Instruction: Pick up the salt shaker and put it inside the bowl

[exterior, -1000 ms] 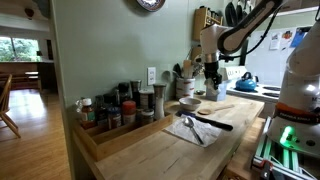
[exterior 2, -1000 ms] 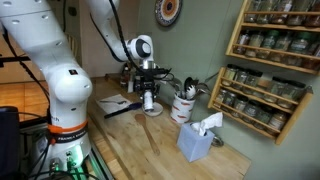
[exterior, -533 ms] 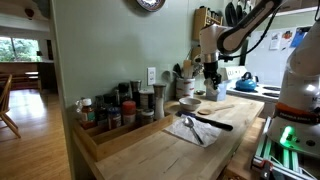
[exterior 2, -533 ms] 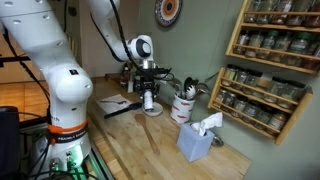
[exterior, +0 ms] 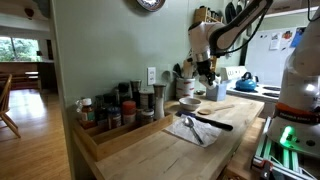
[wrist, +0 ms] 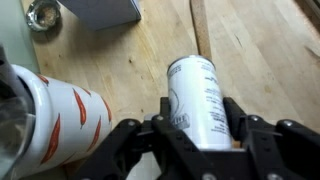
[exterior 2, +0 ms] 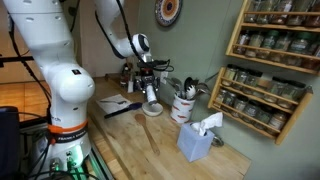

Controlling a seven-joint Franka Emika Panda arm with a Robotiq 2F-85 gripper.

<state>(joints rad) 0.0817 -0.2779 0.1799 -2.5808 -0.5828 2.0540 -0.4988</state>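
In the wrist view my gripper [wrist: 199,125] is shut on the salt shaker [wrist: 198,92], a white cylinder with dark print, with one finger on each side of it. The shaker hangs above the wooden counter. In both exterior views the gripper [exterior: 205,72] [exterior 2: 148,82] is raised above the counter near the wall. The bowl [exterior: 189,102], small, round and pale, sits on the counter below and slightly in front of it. It also shows below the gripper as a pale bowl [exterior 2: 152,108].
A white holder with orange stripes [wrist: 55,112] stands close beside the shaker. A utensil crock [exterior 2: 183,106] and a tissue box [exterior 2: 197,139] stand on the counter. Spice jars in a wooden tray [exterior: 115,112] line the wall, and utensils lie on a cloth [exterior: 195,127].
The gripper has edged a little higher with the salt shaker in it and shifted a little along the wall. Nothing else has moved.
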